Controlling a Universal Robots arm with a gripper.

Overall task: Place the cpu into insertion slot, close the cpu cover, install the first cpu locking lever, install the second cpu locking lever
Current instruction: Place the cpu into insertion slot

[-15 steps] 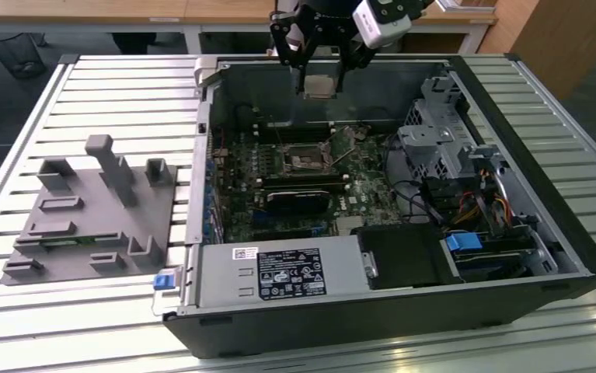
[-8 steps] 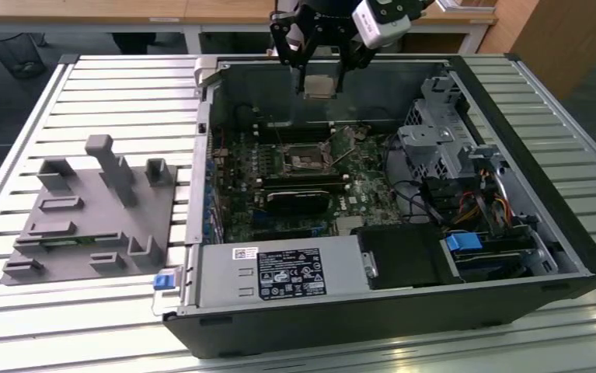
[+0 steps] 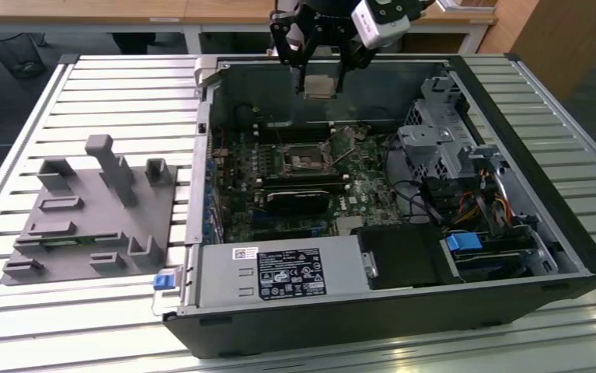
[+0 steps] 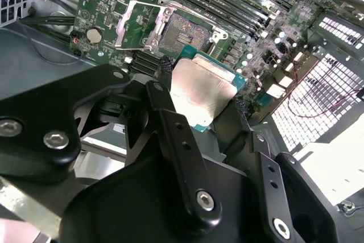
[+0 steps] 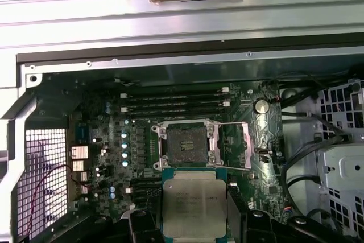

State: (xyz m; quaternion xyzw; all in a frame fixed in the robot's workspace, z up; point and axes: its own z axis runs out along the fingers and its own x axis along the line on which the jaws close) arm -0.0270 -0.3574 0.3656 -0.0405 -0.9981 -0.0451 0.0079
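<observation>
My gripper (image 3: 319, 87) hangs above the open computer case, shut on the cpu (image 3: 319, 84), a flat square chip with a silvery top. In both wrist views the cpu (image 4: 200, 90) (image 5: 193, 203) sits between the black fingers (image 4: 165, 68), held clear above the board. The insertion slot (image 5: 184, 143) (image 4: 181, 31) (image 3: 306, 160) lies open on the green motherboard, its dark centre bare. The cpu cover (image 5: 234, 145) (image 4: 134, 24), a thin silvery frame, is flipped back beside the slot. In the first wrist view the cpu is just short of the slot.
The case walls (image 3: 207, 116) ring the board. Long black memory slots (image 5: 170, 104) run beside the socket. A black heatsink block (image 3: 300, 199), a power supply (image 3: 277, 273) and a drive cage (image 3: 445, 144) with cables crowd the case. A grey fixture (image 3: 90, 210) stands at the exterior view's left.
</observation>
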